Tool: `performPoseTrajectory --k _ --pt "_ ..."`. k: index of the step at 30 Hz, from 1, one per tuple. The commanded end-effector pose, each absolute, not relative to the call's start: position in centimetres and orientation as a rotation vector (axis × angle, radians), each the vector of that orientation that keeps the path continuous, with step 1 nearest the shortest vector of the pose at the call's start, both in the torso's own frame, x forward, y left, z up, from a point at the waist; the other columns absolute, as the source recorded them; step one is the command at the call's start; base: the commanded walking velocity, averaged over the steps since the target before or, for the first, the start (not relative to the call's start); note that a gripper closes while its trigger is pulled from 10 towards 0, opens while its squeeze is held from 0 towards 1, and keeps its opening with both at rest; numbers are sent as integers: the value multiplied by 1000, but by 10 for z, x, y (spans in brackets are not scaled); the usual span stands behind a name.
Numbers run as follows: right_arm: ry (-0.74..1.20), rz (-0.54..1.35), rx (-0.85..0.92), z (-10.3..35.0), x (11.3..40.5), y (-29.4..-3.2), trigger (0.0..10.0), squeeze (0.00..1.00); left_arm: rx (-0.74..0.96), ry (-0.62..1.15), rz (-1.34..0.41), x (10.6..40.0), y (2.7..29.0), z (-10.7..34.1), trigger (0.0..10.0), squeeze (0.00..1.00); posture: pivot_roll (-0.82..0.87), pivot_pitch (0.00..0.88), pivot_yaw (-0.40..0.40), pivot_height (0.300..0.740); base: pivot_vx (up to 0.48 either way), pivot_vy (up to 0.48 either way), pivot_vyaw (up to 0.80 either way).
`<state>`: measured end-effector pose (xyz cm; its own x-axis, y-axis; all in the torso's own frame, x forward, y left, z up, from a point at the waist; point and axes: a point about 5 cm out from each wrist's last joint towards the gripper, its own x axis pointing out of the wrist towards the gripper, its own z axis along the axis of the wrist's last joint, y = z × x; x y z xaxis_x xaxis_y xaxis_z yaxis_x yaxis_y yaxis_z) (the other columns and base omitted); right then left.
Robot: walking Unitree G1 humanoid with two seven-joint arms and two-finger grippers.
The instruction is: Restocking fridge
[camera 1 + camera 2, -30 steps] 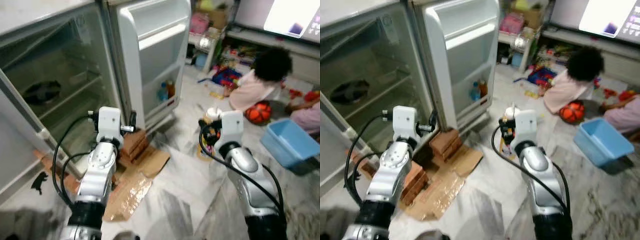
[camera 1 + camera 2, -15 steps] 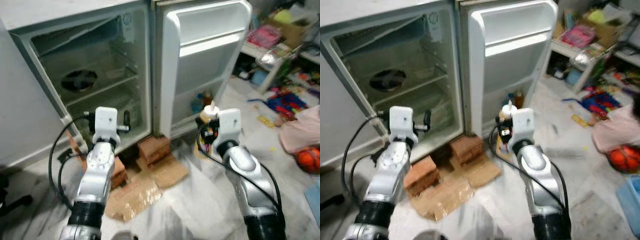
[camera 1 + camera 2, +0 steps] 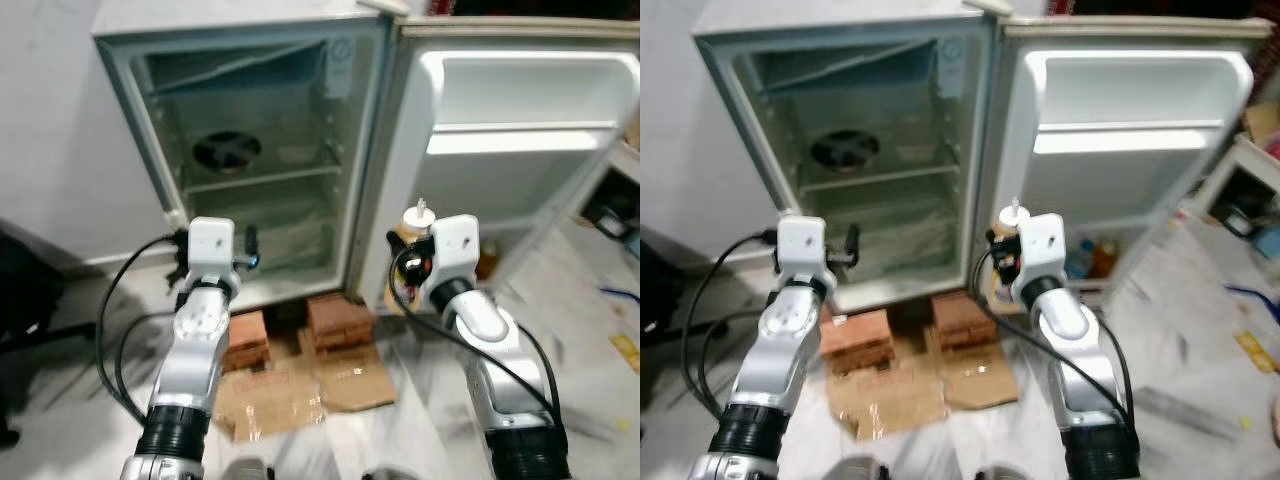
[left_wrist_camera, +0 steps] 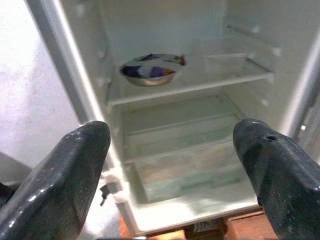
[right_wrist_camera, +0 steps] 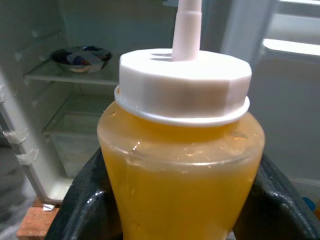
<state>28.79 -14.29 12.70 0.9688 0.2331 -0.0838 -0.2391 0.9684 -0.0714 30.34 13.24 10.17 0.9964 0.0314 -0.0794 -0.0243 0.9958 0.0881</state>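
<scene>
Before you stands the fridge point(image 3: 262, 165), its door point(image 3: 520, 160) swung wide to your right. On the front of the fridge's middle shelf point(image 4: 200, 82), toward its left edge, sits a metal bowl point(image 4: 150, 70). Below that shelf lies a clear drawer point(image 4: 185, 167) on the fridge floor.

Your right claw point(image 5: 175, 200) is clenched on a squeeze bottle point(image 5: 182, 150) of yellow-orange liquid, one black finger point(image 5: 87, 200) pressed to each side of the body; the bottle's white cap point(image 5: 185, 85) and thin nozzle point upward. You see the bottle point(image 3: 412, 240) held upright in the air, in front of the hinge line between the fridge's right edge and the door, near the level of the lowest door shelf.

Your left claw point(image 4: 170, 170) is released, its two fingers point(image 4: 55, 185) spread wide and holding nothing. It hovers in front of the fridge's lower left corner, pointed at the drawer.

On the lowest door shelf stand two small bottles point(image 3: 1090, 258), one blue, one orange-brown. Under the fridge's front edge sit bricks point(image 3: 335, 320) on the floor, with flattened cardboard point(image 3: 300, 385) spread just in front of them.
</scene>
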Motion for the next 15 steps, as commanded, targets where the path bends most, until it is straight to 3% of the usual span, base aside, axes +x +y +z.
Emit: performPoseTrajectory --k 1,15 --pt "44 206 -76 132 288 -153 10000 0 63 89 0 302 122 103 10000 0 -12 0 -2 740 0 -465 0" --pt "30 215 -60 133 288 -152 10000 0 33 103 0 293 119 103 10000 0 -13 0 -2 740 0 -477 0"
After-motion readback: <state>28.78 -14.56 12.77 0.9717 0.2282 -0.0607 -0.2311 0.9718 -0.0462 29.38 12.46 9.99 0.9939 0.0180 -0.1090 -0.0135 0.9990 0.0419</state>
